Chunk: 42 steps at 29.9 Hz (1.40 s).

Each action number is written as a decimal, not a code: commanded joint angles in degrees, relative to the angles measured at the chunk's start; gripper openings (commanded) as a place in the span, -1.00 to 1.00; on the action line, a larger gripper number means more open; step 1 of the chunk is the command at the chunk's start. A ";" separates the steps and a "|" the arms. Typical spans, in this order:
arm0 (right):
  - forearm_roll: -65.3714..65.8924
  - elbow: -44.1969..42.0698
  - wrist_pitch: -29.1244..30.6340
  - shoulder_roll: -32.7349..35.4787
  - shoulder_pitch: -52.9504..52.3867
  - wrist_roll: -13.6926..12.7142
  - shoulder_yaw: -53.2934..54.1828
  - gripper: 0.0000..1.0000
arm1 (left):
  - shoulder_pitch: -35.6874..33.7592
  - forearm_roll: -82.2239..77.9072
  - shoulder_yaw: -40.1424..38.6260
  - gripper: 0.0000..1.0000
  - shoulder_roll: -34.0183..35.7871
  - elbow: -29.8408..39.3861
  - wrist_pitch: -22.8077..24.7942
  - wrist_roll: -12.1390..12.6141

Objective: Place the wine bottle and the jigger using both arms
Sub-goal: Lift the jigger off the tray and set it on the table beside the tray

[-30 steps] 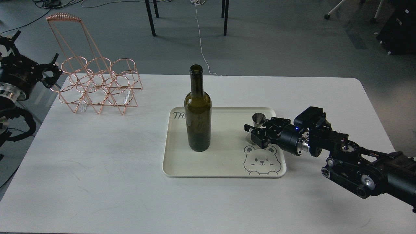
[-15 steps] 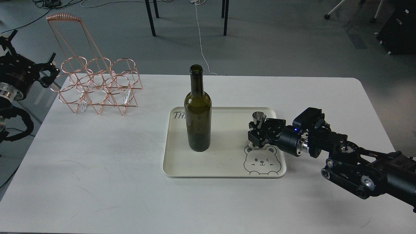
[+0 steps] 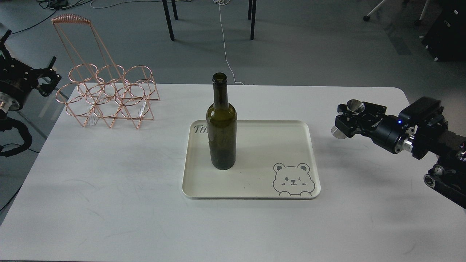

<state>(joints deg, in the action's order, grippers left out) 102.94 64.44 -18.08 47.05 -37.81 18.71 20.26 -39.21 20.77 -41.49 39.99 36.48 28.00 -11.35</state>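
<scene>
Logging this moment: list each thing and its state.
wine bottle: upright on tray, uncorked, ungripped
jigger: held off the tray
right gripper: shut on jigger
left gripper: off the table's left edge, holding nothing
tray: flat on table
copper wire rack: standing, rings vacant

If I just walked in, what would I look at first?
Probably the tall green wine bottle standing upright on the cream tray with a cartoon bear, in the middle of the white table. Next, the right claw holding the shiny jigger up over the table, right of the tray. The copper wire rack at the back left catches the eye too.
</scene>
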 commanded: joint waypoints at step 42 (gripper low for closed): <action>-5.38 -7.84 -8.46 -0.12 12.76 0.45 -1.10 0.09 | 0.01 -0.73 0.01 0.97 1.14 2.54 0.00 0.19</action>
<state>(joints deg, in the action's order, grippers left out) 97.65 56.34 -24.90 46.52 -25.89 19.08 19.26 -39.21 20.04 -41.40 41.12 39.03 28.00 -11.16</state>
